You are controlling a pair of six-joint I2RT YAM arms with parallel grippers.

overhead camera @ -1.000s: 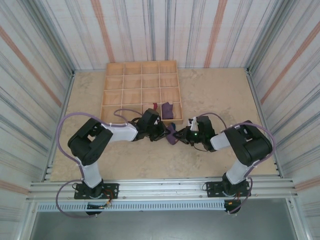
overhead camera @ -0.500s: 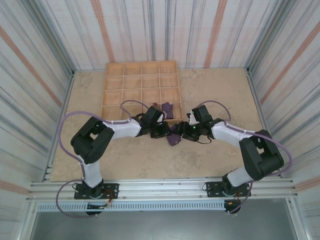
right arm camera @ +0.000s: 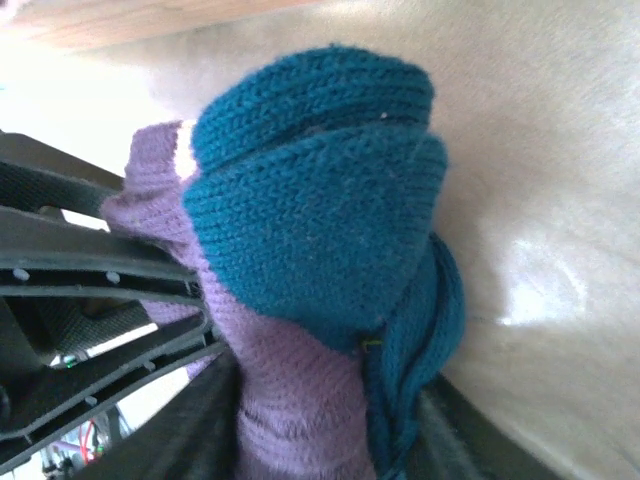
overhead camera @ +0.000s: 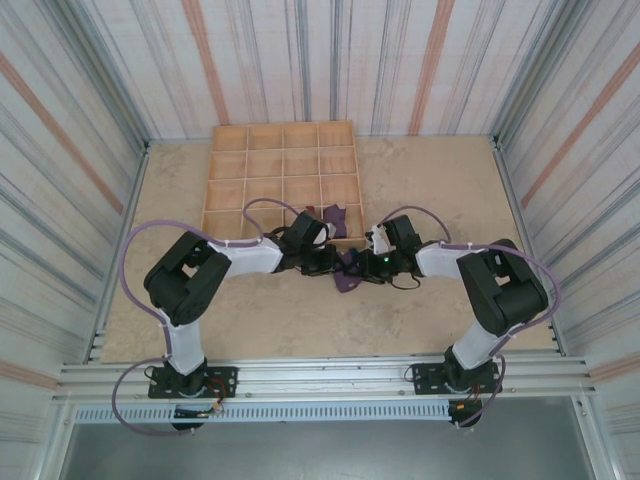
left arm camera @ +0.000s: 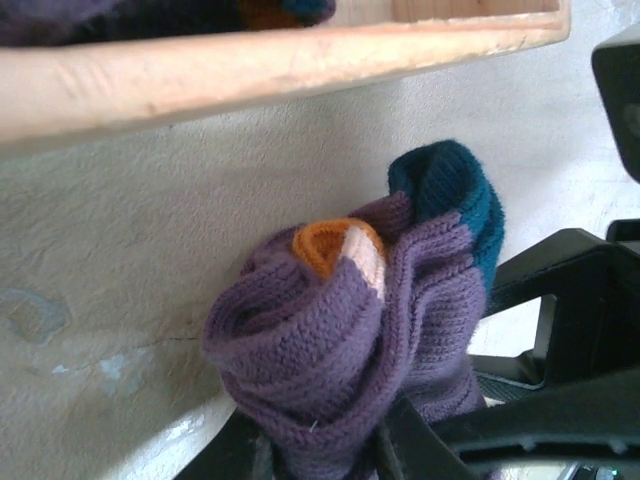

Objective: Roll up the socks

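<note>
Purple sock with teal toe and orange cuff is bunched into a wad low over the table, just beside the near edge of the wooden divider tray; cannot tell if it touches the tabletop. Left gripper is clamped on the purple end, fingers squeezing the knit. Right gripper is clamped on the teal end, fingers pressed into the wad. The grippers face each other, close together.

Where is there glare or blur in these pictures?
Left wrist: table glare lower left, tray rim slightly soft, purple sock sharp. Right wrist: glare patch on the table at right, blown-out top-left corner, teal toe sharp. Top external: even, sharp.
</note>
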